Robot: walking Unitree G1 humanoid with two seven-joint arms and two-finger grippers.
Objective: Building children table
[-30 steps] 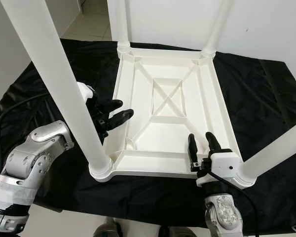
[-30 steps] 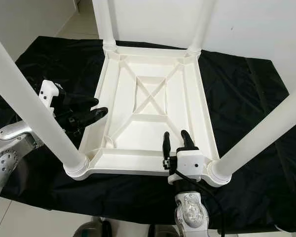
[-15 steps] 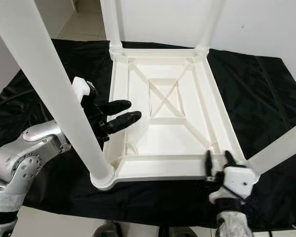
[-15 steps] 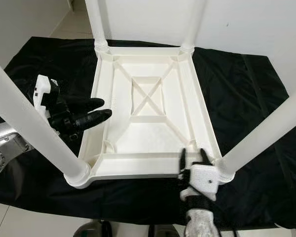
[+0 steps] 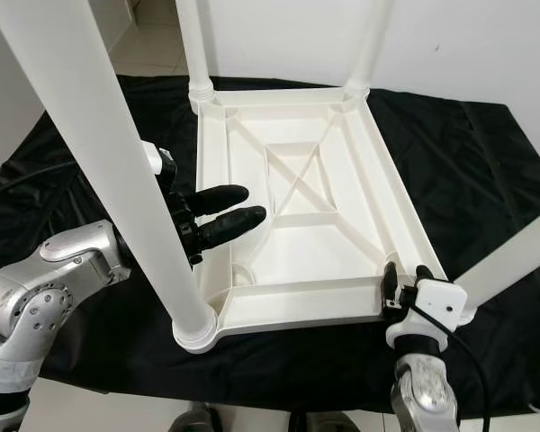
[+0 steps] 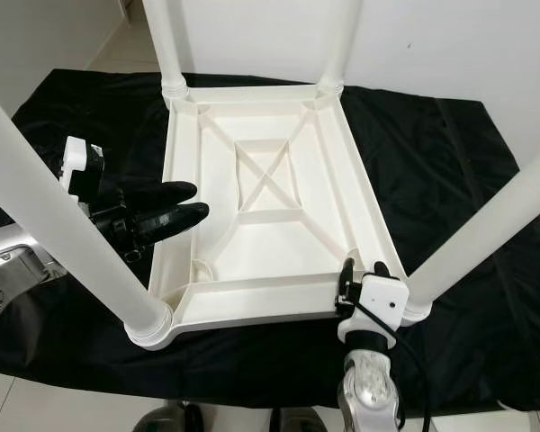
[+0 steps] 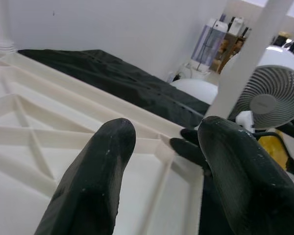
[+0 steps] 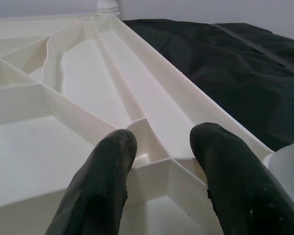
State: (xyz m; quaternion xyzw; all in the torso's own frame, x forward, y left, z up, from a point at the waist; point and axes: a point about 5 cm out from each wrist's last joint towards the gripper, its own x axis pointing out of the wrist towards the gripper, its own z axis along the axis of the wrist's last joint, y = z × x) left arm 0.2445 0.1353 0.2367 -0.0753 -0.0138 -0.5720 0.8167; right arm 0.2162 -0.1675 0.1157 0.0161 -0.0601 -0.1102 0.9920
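**Upside-down kids' table on the black sheet, both grippers at its rim**

So the white plastic children's table (image 5: 297,216) is lying flipped over, top down, on a black cloth (image 5: 486,171) spread over a work table, with all four white legs (image 5: 117,171) plugged into the corner sockets and sticking up toward the camera. You can see the ribbed underside with the X-shaped brace in the middle.

The left gripper (image 5: 238,205) reaches in from the left side, its two black fingers (image 7: 95,181) spread apart and poking over the table's long left rim, above the inner tray. Nothing between them, so it's released.

The right gripper (image 5: 402,274) sits at the near right corner, right next to the socket where the near right leg goes in. Its fingers (image 8: 103,191) are apart too, straddling the corner rib of the frame, but I can't tell if they actually touch it.

Past the cloth, the left wrist view catches a white fan (image 7: 277,100) and some clutter against the wall.
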